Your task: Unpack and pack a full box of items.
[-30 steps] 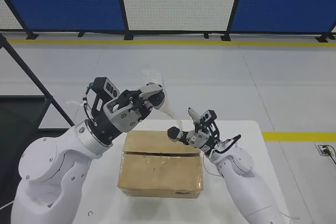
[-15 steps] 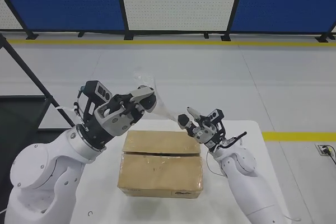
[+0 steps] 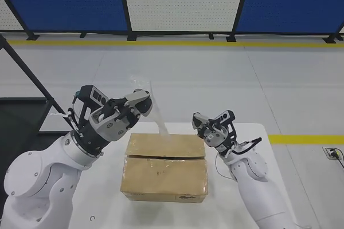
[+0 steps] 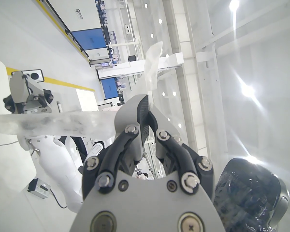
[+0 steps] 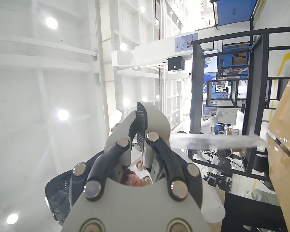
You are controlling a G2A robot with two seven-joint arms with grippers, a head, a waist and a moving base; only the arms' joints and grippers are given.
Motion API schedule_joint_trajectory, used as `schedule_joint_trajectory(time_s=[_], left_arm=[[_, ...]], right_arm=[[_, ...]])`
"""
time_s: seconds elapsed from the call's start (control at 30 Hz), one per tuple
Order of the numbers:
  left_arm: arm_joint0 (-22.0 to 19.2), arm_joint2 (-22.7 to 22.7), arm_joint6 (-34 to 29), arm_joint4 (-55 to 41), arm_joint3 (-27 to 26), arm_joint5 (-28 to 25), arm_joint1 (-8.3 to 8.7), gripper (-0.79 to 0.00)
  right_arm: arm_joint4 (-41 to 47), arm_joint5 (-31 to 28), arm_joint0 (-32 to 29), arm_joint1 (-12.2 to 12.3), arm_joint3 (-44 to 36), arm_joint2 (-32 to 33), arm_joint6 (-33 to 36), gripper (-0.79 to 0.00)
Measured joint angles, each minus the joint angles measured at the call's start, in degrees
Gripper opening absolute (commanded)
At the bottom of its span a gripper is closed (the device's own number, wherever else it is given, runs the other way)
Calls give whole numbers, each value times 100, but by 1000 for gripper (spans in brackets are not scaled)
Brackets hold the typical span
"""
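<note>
Between the pads of my left gripper (image 4: 147, 107) sits one clear tape strip (image 4: 62, 124), and the fingers are clamped tight on it. My right gripper (image 5: 141, 114) has its fingers pressed together with nothing between them, and it touches nothing.

Counting what I have: one box (image 3: 165, 169), one strip, two grippers. The box rests on the table (image 3: 106, 197), lower than both grippers and between them, with its top flaps down.

From above, my left gripper (image 3: 140, 102) is raised off to one side of the box, and the strip (image 3: 157, 117) slants down from it to the box's far top edge. My right gripper (image 3: 198, 121) hangs just beyond the box's other far corner, near the strip but apart from it.

My left wrist view adds a short free end of strip poking out past my fingertips, and the right gripper (image 4: 26, 95) farther off beyond the strip. My right wrist view adds the strip (image 5: 215, 141) running out from behind my fingers to meet the box (image 5: 282, 131) at its edge
</note>
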Motion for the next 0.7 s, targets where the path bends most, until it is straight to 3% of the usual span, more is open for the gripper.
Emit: schedule_joint_trajectory(time_s=[0.2,0.57,0.7], left_arm=[[-41,52,-8,16,70,3,10,-785],[-138,251,94,60,126,2,9,-785],[-143,301,136,172,94,20,17,-785]], right_arm=[[147,-54,-215,80,-179,245,773,0],[152,888,-211,138,-118,44,1742,0],[-36,488,-117,109,-145,-85,1612,0]])
